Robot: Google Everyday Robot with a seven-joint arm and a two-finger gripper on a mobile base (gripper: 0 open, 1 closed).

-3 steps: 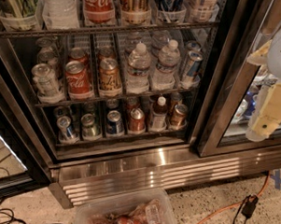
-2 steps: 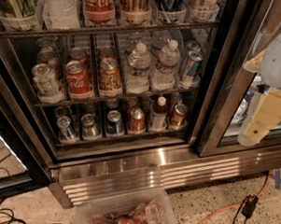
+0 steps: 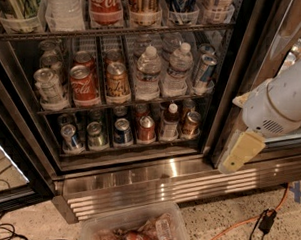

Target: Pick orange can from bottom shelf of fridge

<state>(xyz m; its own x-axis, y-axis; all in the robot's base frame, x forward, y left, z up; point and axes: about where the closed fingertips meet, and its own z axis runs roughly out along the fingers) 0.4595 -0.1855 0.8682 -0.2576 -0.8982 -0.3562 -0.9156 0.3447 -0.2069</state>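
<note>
The orange can (image 3: 191,124) is a small copper-orange can at the right end of the bottom shelf (image 3: 129,147) of the fridge (image 3: 162,185). Left of it on that shelf stand a small bottle (image 3: 169,124), a red can (image 3: 146,129), a blue can (image 3: 122,132) and silver cans (image 3: 69,137). My gripper (image 3: 235,159), pale yellow on a white arm, hangs outside the fridge in front of its black right frame post. It is to the right of the orange can, slightly lower, and not touching it.
The shelf above holds Coca-Cola cans (image 3: 83,85), a larger orange-brown can (image 3: 117,82) and water bottles (image 3: 148,72). A clear plastic bin (image 3: 135,230) of drinks sits on the floor in front of the steel base. An orange cable (image 3: 246,221) runs at the right.
My gripper and arm have moved left and down, from the right edge of the view to in front of the fridge's right frame post. The cans have not moved.
</note>
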